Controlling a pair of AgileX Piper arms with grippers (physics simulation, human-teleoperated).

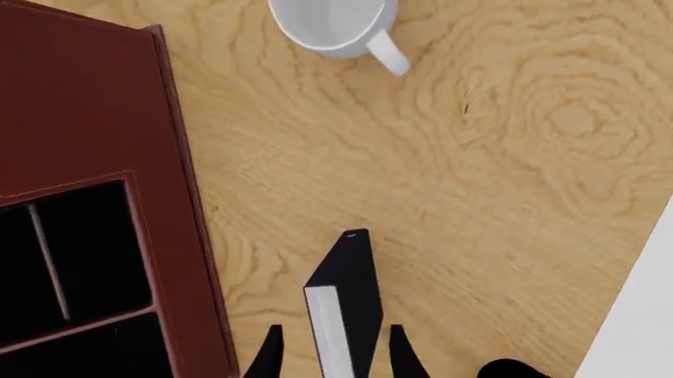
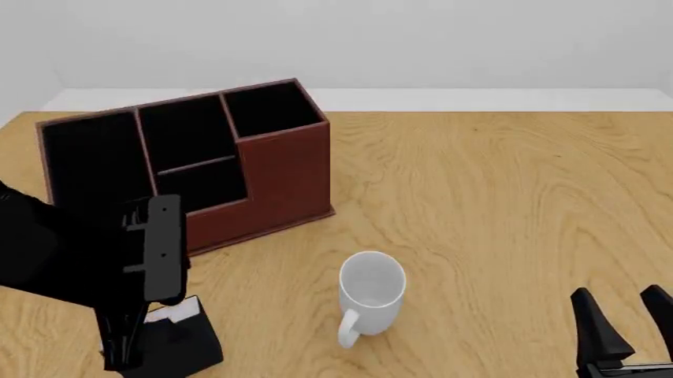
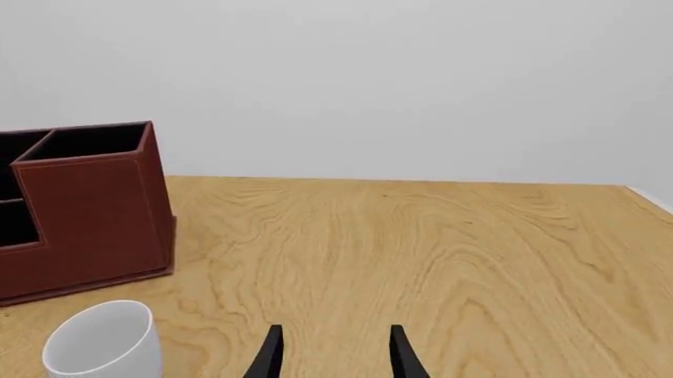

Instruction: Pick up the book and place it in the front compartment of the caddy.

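Note:
The book point(image 1: 352, 276), black-covered with a white page edge, stands on the wood table between the fingers of my left gripper point(image 1: 334, 329). The fingers straddle it with a gap on each side, so the gripper is open. From the front, the left arm hides part of the book point(image 2: 187, 345) near the table's front left. The reddish-brown caddy point(image 2: 284, 173) with black compartments stands behind the book, close beside it in the left wrist view point(image 1: 105, 118). At the front right my right gripper point(image 2: 619, 299) is open and empty, far from both.
A white mug point(image 2: 371, 287) stands upright between the book and the right gripper; it also shows in both wrist views point(image 1: 331, 24) point(image 3: 100, 342). The table's edge point(image 1: 631, 315) runs near the book.

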